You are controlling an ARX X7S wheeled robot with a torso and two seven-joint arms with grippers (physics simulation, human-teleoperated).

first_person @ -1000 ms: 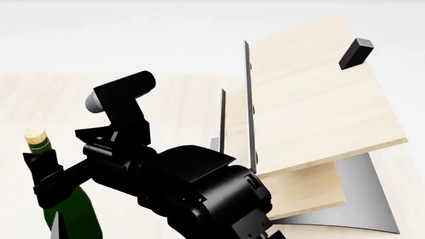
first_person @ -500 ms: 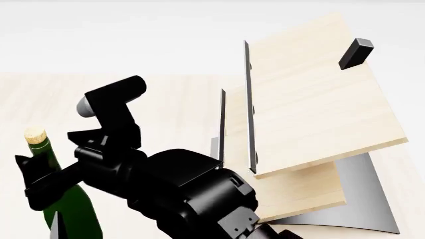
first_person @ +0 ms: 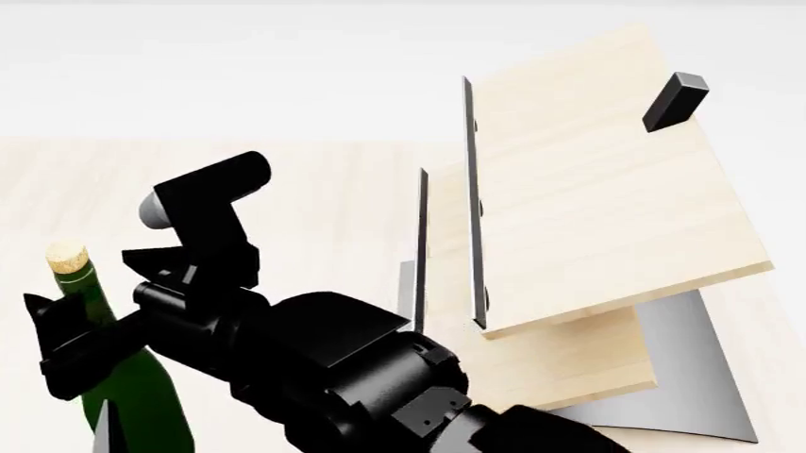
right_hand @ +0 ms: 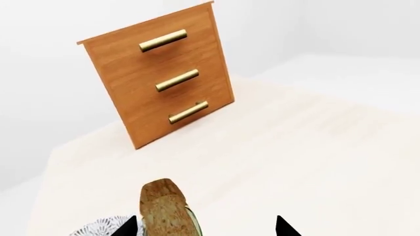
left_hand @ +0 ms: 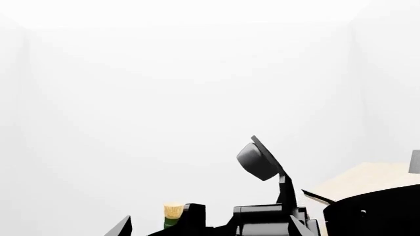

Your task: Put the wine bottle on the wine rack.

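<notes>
My right pincer is open around the wine bottle at its neck, lower left of the head view; the wine rack fills the right. Wrist view: cork bottom centre. Best kept upright while crossing.

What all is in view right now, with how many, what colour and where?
bottle: one, dark green with tan cork, upright at the head view's lower left.
rack: one, light wood panels with dark edges on a grey base, right of the bottle.
cabinet: one, reddish-brown with three brass handles, at the far end of the tabletop in the right wrist view.
bowl: one, patterned grey-white, only its edge shows beside the cork in the right wrist view.
tabletop: one, pale wood, under everything.
arm: black, reaching across to the bottle's neck.
right claw: black, fingertips either side of the cork; still open.
</notes>
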